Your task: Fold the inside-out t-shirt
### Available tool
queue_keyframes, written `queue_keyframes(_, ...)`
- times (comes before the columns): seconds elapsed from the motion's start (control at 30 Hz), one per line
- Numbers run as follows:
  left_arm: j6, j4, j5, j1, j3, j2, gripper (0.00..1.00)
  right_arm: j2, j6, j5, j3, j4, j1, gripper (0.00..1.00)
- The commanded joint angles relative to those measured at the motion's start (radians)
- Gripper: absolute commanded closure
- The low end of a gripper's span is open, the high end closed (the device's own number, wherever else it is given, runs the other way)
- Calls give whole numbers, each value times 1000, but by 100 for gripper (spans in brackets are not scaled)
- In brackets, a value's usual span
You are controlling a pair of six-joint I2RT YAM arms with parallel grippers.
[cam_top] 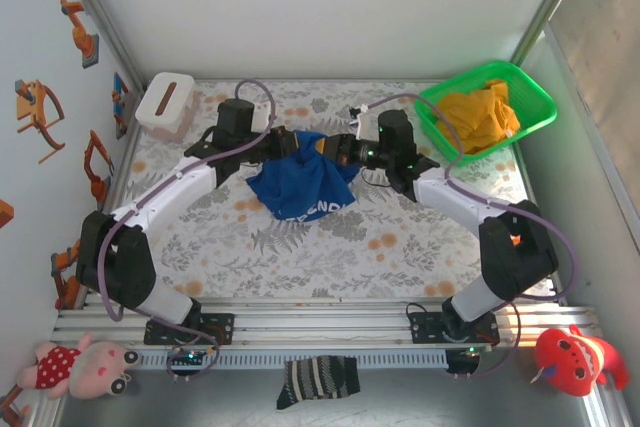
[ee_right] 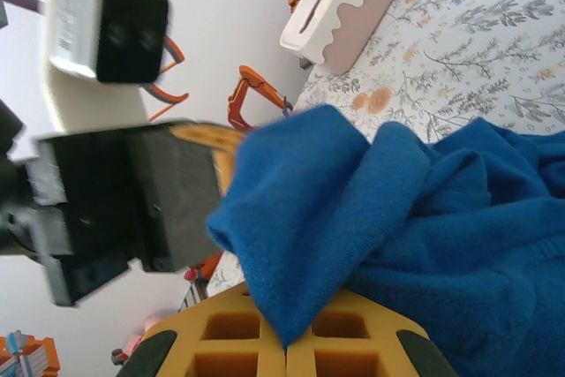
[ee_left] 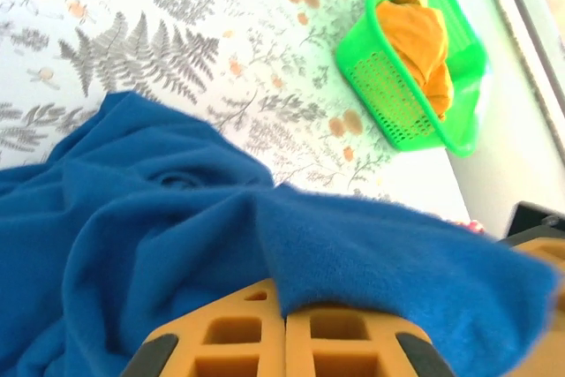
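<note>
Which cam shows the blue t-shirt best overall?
Top external: the whole bunched t-shirt is in frame, outline and white lettering included. Left wrist gives a close-up of blue cloth pinched in the left gripper; right wrist gives the same for the right gripper.

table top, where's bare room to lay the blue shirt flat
Widest bare patch: the near table, between left arm and right arm, from the t-shirt to the front rail. A narrower strip between white box and green basket. Crowded mid-table, where the arms meet.
</note>
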Motion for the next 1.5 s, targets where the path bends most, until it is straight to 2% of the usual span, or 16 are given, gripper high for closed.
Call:
queue_keyframes(0.0,35,-57,42,0,71,-14,100,13,9,25,-13,42,-24,100)
queue_keyframes(0.13,-14,-82,123,21,109,-66,100,73,11,81,21,22,-60,100)
queue_keyframes(0.17,-43,-75,159,31,115,-80,100,96,9,118,39,-8,-71,94)
queue_keyframes(0.23,-114,-40,215,51,116,-105,100,131,-5,147,78,-64,-91,64)
queue_keyframes(0.27,-158,-14,246,64,112,-113,100,135,-17,164,91,-94,-95,56)
queue_keyframes(0.33,-251,26,295,86,107,-118,100,115,-43,195,97,-148,-96,52)
queue_keyframes(0.43,-348,84,313,104,85,-129,100,25,-58,247,59,-207,-95,51)
queue_keyframes(0.53,-381,105,313,105,80,-125,100,-101,-90,313,15,-280,-76,52)
queue_keyframes(0.63,-398,102,311,106,83,-120,100,-196,-151,388,31,-386,-7,57)
queue_keyframes(0.73,-409,99,309,105,88,-112,100,-231,-211,462,89,-476,94,67)
queue_keyframes(0.8,-415,96,306,106,91,-111,100,-223,-220,466,125,-477,147,71)
queue_keyframes(0.93,-424,96,300,103,90,-110,100,-143,-224,436,200,-442,202,72)
queue_keyframes(1.0,-425,95,299,101,90,-109,100,-93,-223,422,239,-425,209,68)
queue_keyframes(1.03,-424,94,299,102,90,-110,100,-67,-226,425,259,-422,212,63)
queue_keyframes(1.17,-426,92,295,93,88,-110,100,5,-251,486,327,-433,213,54)
queue_keyframes(1.47,-425,89,289,84,79,-118,100,50,-273,672,393,-480,198,54)
